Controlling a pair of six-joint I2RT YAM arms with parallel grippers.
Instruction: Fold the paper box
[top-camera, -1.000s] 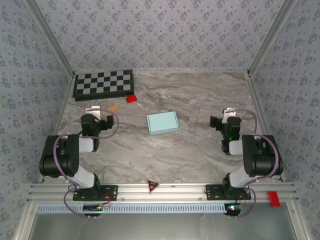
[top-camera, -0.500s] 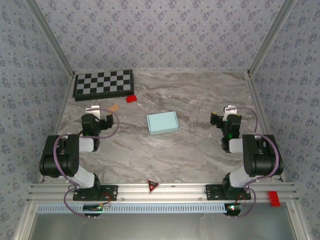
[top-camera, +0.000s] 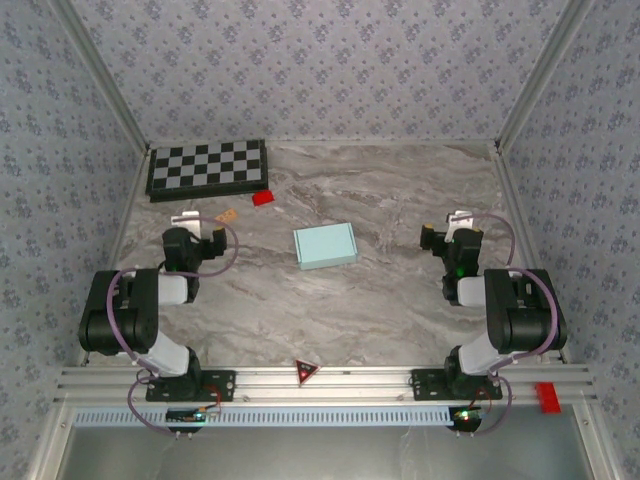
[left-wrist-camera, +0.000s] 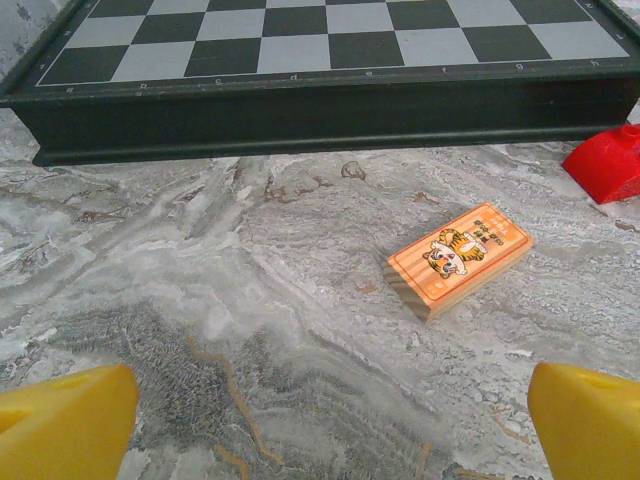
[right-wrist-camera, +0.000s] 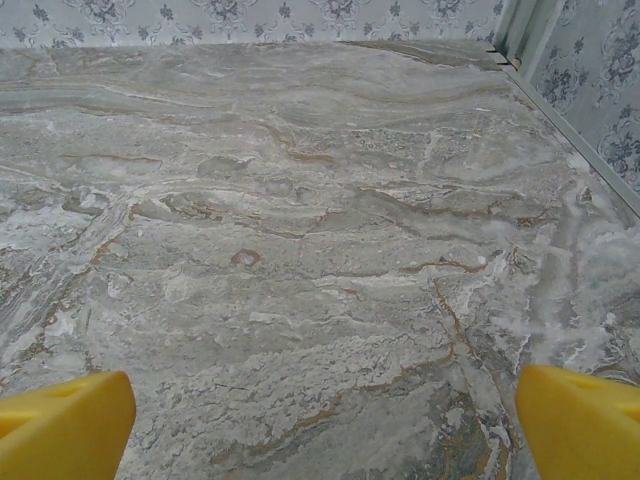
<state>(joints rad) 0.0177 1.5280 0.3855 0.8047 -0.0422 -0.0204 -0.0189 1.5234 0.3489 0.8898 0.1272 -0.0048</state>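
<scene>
Your marble-patterned table (top-camera: 400, 190) spreads out ahead of both grippers, and in the right wrist view you see bare stone running from the fingers to the far wall.

The black-and-white checkerboard (top-camera: 207, 168) lies flat in the far left corner, straight ahead of your left gripper (top-camera: 192, 222). In the left wrist view its dark near edge crosses the frame above the fingers.

Your left gripper's two yellow fingertips (left-wrist-camera: 65, 425) sit at opposite edges of its own camera view. The jaws are spread wide with nothing between them but table. Your right gripper (top-camera: 455, 222) stands the same way, its yellow fingertips (right-wrist-camera: 585, 420) far apart over bare marble and gripping nothing.

The paper box (top-camera: 325, 246) is a pale cyan flat rectangle, closed up and lying on the table between your two grippers. It sits off to the right of the left one and to the left of the right one, well apart from both, and neither touches it.

A small orange block with a cartoon tiger (left-wrist-camera: 458, 257) lies flat just ahead of the left gripper, slightly to its right, apart from the fingers.

The small red block (top-camera: 263, 197) rests further ahead and to the right, near the checkerboard's near right corner.
</scene>
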